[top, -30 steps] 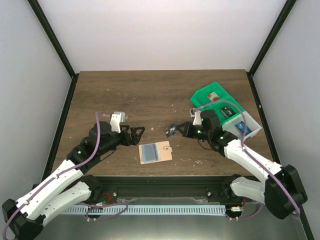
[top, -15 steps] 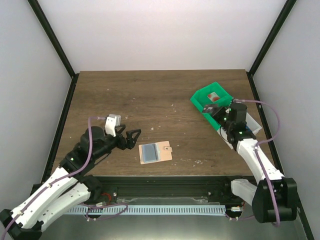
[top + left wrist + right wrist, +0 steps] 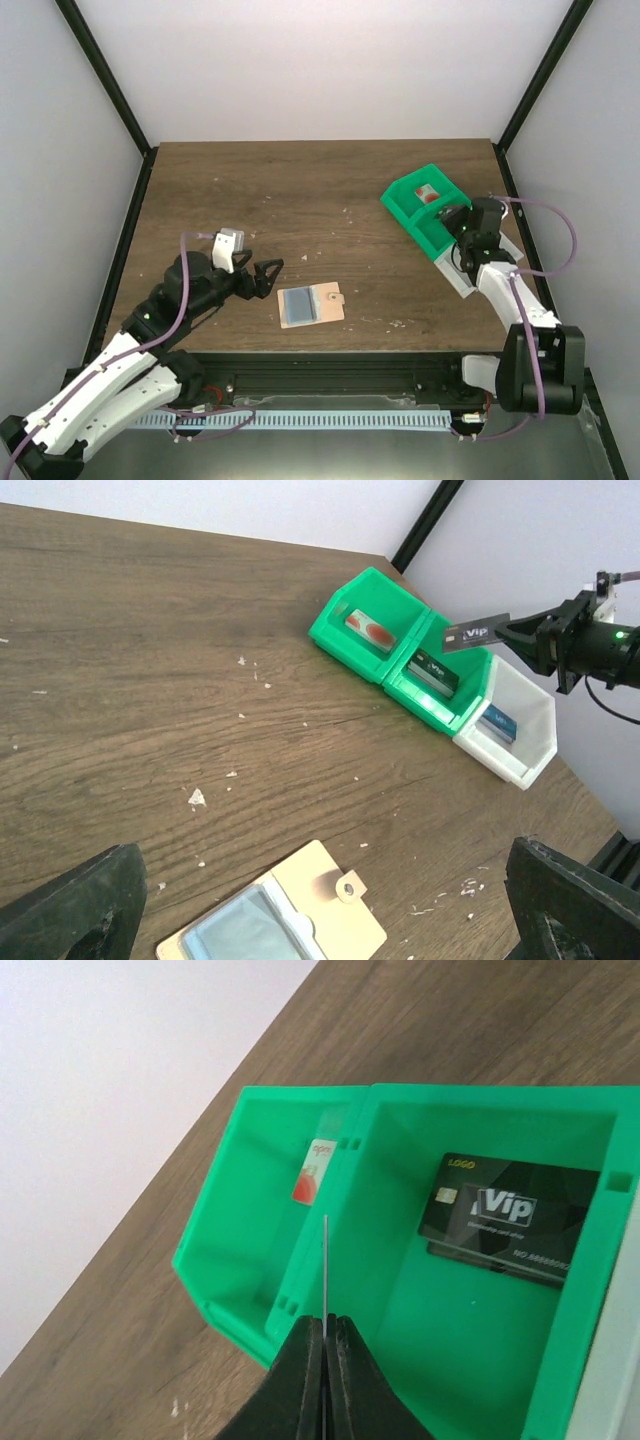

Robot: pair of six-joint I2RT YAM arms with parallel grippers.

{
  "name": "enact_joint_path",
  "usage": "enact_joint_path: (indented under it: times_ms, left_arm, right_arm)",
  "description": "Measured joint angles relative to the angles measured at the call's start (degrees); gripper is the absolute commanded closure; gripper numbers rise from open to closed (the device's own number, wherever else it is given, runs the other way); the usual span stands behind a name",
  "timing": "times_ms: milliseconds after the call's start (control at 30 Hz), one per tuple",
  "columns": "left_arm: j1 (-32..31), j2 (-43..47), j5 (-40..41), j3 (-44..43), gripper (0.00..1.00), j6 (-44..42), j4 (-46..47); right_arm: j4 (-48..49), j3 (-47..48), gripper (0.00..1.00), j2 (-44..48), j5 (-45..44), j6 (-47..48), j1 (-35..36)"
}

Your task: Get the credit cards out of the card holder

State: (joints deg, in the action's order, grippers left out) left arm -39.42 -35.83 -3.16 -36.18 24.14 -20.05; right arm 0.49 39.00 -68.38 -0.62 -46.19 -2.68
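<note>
Nearest the bases, the left gripper [image 3: 270,277] hung just left of the card holder [image 3: 310,303]. Its jaws stood wide apart with nothing between them, clear of the holder's edge. The card holder lay flat on the table [image 3: 300,190] close to the near edge, opened out with the pale blue-grey side up and the tan flap to the right. Whether that pale panel was only pocket or hid a card, the pictures did not settle.

Farther out and well apart from the holder, the right gripper [image 3: 324,1322] was over the tray [image 3: 235,1250], jaws pinched together on a dark card [image 3: 476,633]. It gripped the card by one edge, so most of it stuck out past the fingertips. From the wrist the card showed only edge-on, as a thin line above the wall between the two green compartments. It was clear of the tray, not yet resting in it.

Below it, the middle compartment held a dark Vip card [image 3: 505,1215], with what looked like a second under it. The far green one held a red-and-white card [image 3: 312,1172], and the white one a blue card [image 3: 497,722].

As a judgement, the task was well along — one card was out of the holder and held above the tray. Letting it go was left to do, and after that a check of the holder's pocket, which neither set of jaws was touching.
</note>
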Motion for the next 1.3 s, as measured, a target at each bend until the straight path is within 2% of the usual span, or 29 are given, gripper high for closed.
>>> enact_joint_path:
  times_ms: [567, 1300]
  left_arm:
    - [-0.02, 0.92, 0.11, 0.04, 0.00, 0.02, -0.02]
    - [-0.02, 1.75, 0.55, 0.28, 0.00, 0.02, -0.22]
  right_arm:
    - [5.55, 2.47, 1.00, -11.80, -1.99, -1.44, -3.58]
    - [7.72, 8.87, 1.00, -21.49, -0.26, -1.29, -6.62]
